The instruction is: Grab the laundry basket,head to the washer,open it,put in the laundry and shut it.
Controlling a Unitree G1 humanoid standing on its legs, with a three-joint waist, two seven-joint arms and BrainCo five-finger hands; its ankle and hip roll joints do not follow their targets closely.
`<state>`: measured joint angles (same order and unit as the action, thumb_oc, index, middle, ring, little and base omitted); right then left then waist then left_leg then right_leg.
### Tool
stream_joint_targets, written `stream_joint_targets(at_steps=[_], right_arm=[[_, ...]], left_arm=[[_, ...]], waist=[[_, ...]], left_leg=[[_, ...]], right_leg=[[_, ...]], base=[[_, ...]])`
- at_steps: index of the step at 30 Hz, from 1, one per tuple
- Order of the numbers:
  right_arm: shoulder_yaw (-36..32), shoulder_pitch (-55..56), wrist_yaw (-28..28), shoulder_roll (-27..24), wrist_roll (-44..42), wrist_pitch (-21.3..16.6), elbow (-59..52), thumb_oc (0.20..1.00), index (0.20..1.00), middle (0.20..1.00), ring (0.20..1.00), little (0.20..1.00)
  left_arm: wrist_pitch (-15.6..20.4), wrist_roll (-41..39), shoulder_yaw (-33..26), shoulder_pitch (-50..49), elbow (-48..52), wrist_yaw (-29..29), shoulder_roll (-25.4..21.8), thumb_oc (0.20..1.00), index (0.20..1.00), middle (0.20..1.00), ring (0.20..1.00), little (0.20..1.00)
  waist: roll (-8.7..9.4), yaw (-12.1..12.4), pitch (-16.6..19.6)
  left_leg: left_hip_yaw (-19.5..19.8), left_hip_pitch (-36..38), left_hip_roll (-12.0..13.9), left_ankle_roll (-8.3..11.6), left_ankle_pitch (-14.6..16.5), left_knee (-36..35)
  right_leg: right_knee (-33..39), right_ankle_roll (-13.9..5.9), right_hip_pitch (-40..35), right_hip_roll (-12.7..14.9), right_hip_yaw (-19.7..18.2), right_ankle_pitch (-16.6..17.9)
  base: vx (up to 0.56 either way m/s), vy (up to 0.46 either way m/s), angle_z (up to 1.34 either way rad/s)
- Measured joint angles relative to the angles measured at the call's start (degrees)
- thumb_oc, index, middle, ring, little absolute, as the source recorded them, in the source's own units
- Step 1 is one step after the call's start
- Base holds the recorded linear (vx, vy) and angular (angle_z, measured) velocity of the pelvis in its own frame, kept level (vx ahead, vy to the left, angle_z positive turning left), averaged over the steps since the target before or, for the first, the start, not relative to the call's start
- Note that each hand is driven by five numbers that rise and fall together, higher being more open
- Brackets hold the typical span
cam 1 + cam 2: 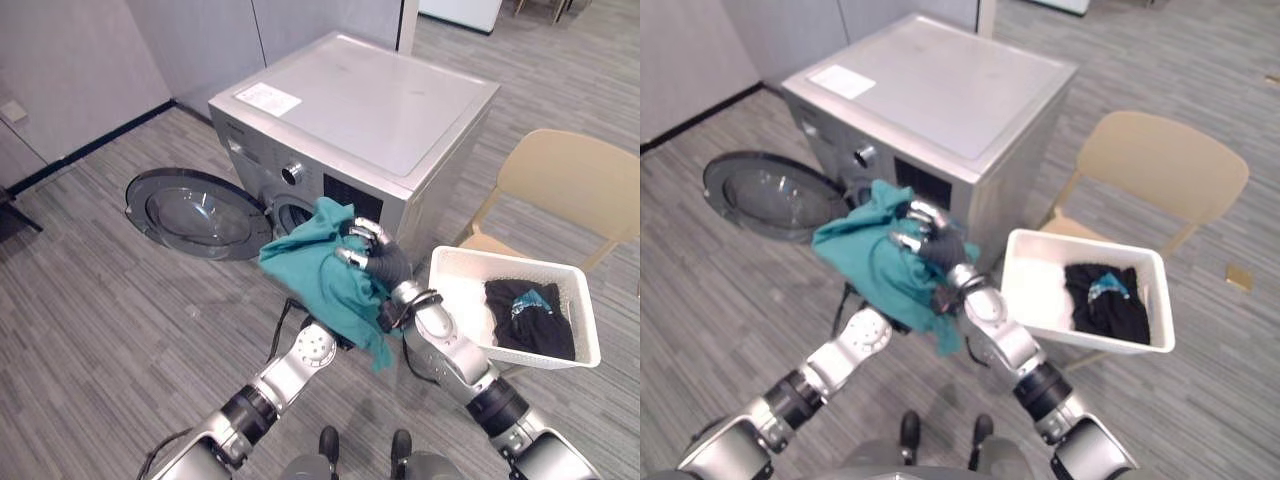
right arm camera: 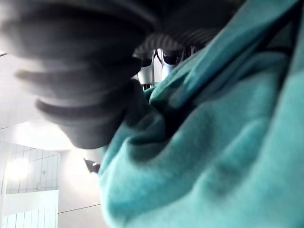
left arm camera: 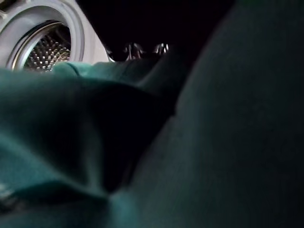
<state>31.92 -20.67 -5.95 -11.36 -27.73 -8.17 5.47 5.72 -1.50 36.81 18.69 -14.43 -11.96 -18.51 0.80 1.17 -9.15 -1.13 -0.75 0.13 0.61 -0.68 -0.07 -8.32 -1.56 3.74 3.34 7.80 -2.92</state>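
A teal garment (image 1: 325, 265) hung bunched in the air just before the washer's open drum mouth (image 3: 40, 45), draping down over the left hand. The right hand (image 1: 375, 255) was on the garment's right upper edge with its fingers half spread and opening. The left hand lay under the garment, covered by it, and whether its fingers were spread or closed could not be told; the left wrist view showed dark teal folds close up, with the perforated drum beyond them.

The washer (image 1: 370, 110), a silver-grey front loader, stood on the far side of the scene, with a white label (image 1: 267, 98) on the left of its top. Its round door (image 1: 195, 212) was swung fully open to the left.

The white laundry basket (image 1: 575, 300) rested on the seat of a tan chair (image 1: 575, 180) to the right of the washer, well apart from the garment. Black clothing (image 1: 530, 315) with a small teal patch lay in the basket's right part.
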Motion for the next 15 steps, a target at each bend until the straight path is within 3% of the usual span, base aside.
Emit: stream_joint_targets(at_steps=[4, 7, 10, 15], right_arm=[[-0.13, 0.9, 0.15, -1.83, 0.78, 1.14, -0.02, 1.0, 1.0, 1.0, 1.0, 1.0], [-4.12, 4.57, 0.2, -4.19, 3.14, 2.21, -0.43, 1.0, 1.0, 1.0, 1.0, 1.0], [-12.68, 13.13, 0.65, -9.41, 11.25, 3.11, -3.94, 1.0, 1.0, 1.0, 1.0, 1.0], [-18.69, 23.94, 1.82, -17.3, 18.77, 4.73, -3.73, 1.0, 1.0, 1.0, 1.0, 1.0]], left_arm=[[-0.29, -0.63, -2.91, -2.29, -0.14, -0.69, -0.1, 0.2, 0.2, 0.2, 0.2, 0.2], [-0.85, -1.08, -7.84, -7.42, -0.05, -1.12, -0.12, 0.2, 0.2, 0.2, 0.2, 0.2], [-0.9, -2.75, -15.47, -15.85, -1.44, -0.18, -0.89, 0.2, 0.2, 0.2, 0.2, 0.2], [-2.65, -2.76, -22.86, -26.04, -7.68, 2.13, -2.52, 0.2, 0.2, 0.2, 0.2, 0.2]], waist=[[-0.07, -0.13, 0.98], [-0.17, -0.27, 1.4], [-0.74, -0.28, 2.39], [-0.89, -1.0, 2.48]], left_leg=[[0.05, 0.36, 0.39, 0.09, -0.17, -0.53], [0.15, 1.78, 0.68, 0.22, -0.32, -1.48], [0.4, 2.36, 1.06, 0.46, -0.53, -2.97], [0.65, 2.78, 1.3, 0.48, -0.53, -3.26]], right_leg=[[0.57, -0.02, -0.38, -0.48, 0.07, 0.05], [1.61, -0.01, -1.82, -0.83, 0.26, 0.05], [3.05, -0.01, -2.66, -1.34, 0.63, 0.06], [4.89, 0.23, -4.0, -1.6, 1.44, 0.23]], base=[[0.02, -0.025, 0.0], [0.05, -0.053, 0.01], [0.07, -0.053, 0.05], [0.04, -0.052, 0.06]])
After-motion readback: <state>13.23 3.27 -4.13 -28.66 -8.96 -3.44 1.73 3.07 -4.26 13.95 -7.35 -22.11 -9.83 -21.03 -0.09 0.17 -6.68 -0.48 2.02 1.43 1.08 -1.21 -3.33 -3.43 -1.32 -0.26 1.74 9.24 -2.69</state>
